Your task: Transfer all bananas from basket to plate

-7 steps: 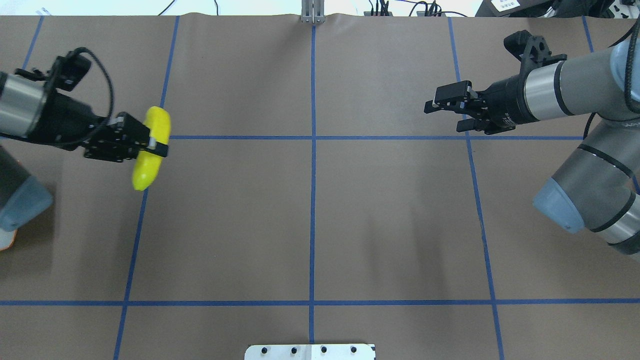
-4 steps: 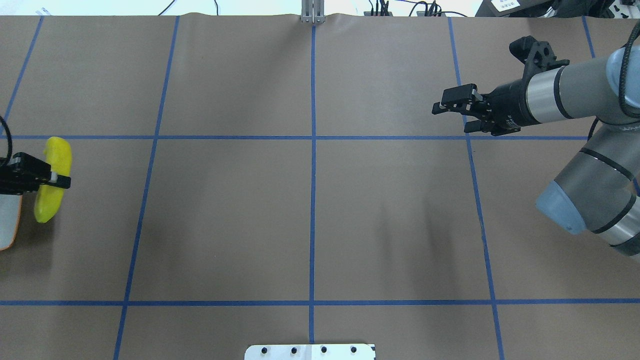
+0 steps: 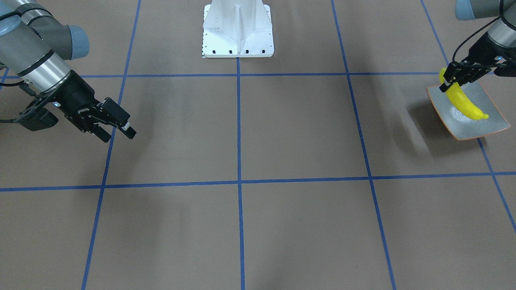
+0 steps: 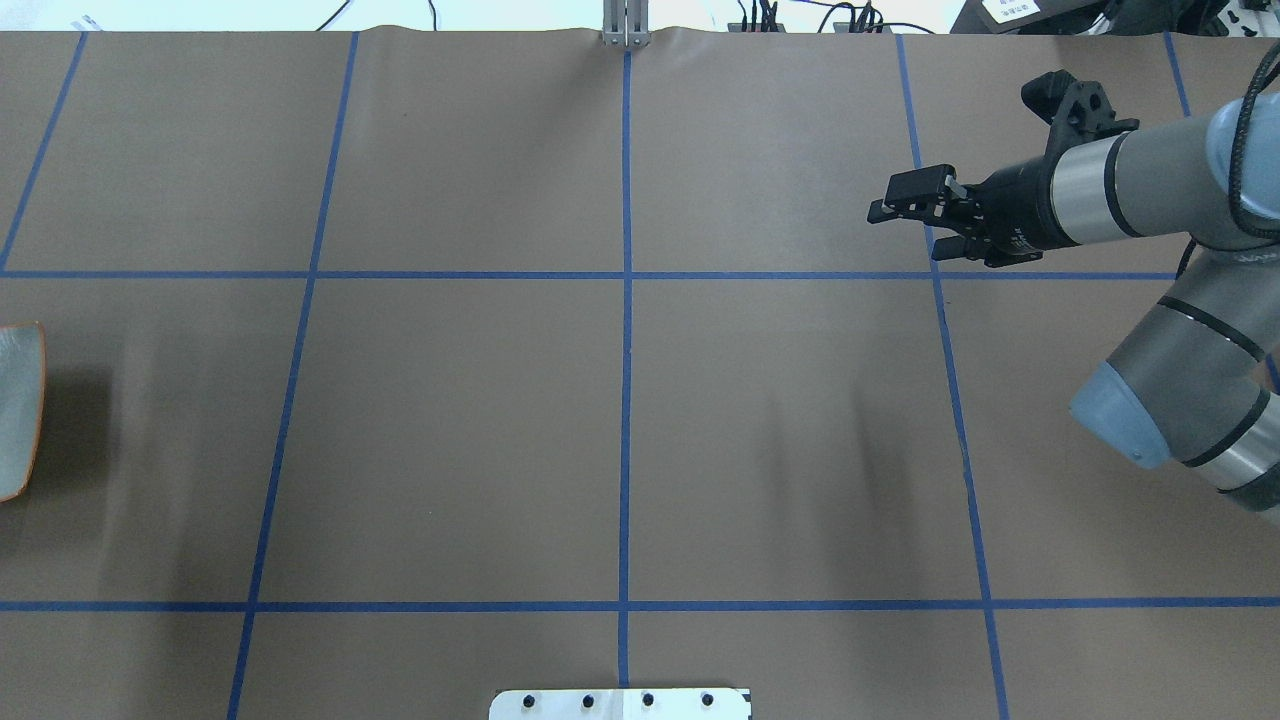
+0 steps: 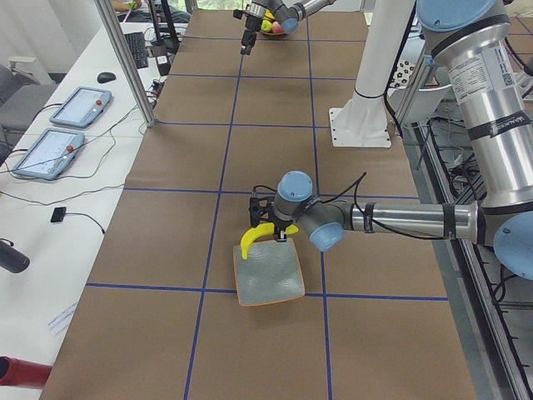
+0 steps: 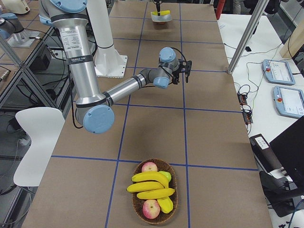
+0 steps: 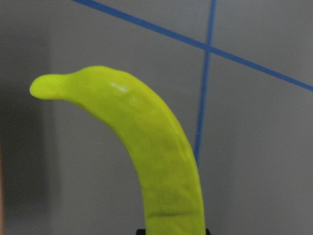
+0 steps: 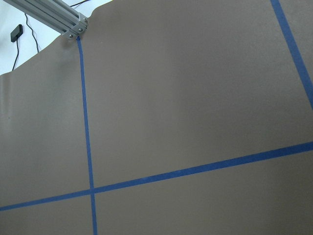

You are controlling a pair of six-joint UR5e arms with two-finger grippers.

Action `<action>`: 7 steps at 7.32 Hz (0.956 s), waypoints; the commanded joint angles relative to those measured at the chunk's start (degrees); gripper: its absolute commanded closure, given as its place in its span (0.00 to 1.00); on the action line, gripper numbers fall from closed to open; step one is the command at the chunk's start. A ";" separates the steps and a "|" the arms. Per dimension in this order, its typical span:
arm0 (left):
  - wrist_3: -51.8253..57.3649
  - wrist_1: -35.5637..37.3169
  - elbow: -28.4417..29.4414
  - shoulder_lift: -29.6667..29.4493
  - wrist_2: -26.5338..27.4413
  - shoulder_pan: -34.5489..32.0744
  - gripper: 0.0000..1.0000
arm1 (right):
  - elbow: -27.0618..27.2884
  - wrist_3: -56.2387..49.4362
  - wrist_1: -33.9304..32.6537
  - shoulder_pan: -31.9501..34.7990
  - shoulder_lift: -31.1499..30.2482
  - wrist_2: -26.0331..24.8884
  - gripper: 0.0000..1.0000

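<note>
Left gripper (image 3: 453, 80) is pinching 1 banana (image 3: 464, 103) near its upper end, with both fingers pressed on the yellow skin, and it now holds the fruit over the plate (image 3: 489, 123) at the right side of the front-facing frame. Compared with 1 second ago, this is a clear change: then the same gripper carried the banana in the upper left of the overhead frame, half a second ago it was at the left edge just beside the plate, and now it is out of that frame, where only a narrow strip of the plate (image 4: 18, 410) shows at the left edge. I cannot tell if the lower tip of the banana already touches the glazed surface or hangs just above it. Right gripper (image 4: 905, 238) is spread and holds nothing in the upper right of the overhead frame, and it has moved only a little. I judge the carrying part is still going on for this banana, and the lowering and release come next. In the right side view, the basket (image 6: 135, 205) at the bottom of the frame has more bananas (image 6: 149, 177) among apples, so the task is far from complete.
</note>
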 commanded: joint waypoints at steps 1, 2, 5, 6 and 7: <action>8.24 5.19 0.20 2.01 6.17 -0.33 1.00 | -0.12 0.01 0.00 0.00 0.00 -0.10 0.00; 8.86 5.30 1.94 1.48 6.18 -0.33 1.00 | -0.13 0.01 0.00 0.00 -0.27 -0.19 0.00; 8.87 5.39 7.91 -4.05 5.57 0.11 1.00 | 0.22 0.01 0.00 0.17 -1.32 -0.10 0.00; 8.87 5.39 8.80 -4.06 5.57 0.20 1.00 | 0.49 0.01 0.00 0.17 -1.50 -0.10 0.00; 9.65 5.39 9.25 -3.98 5.57 0.20 0.80 | 0.49 0.01 0.00 0.17 -1.41 -0.10 0.00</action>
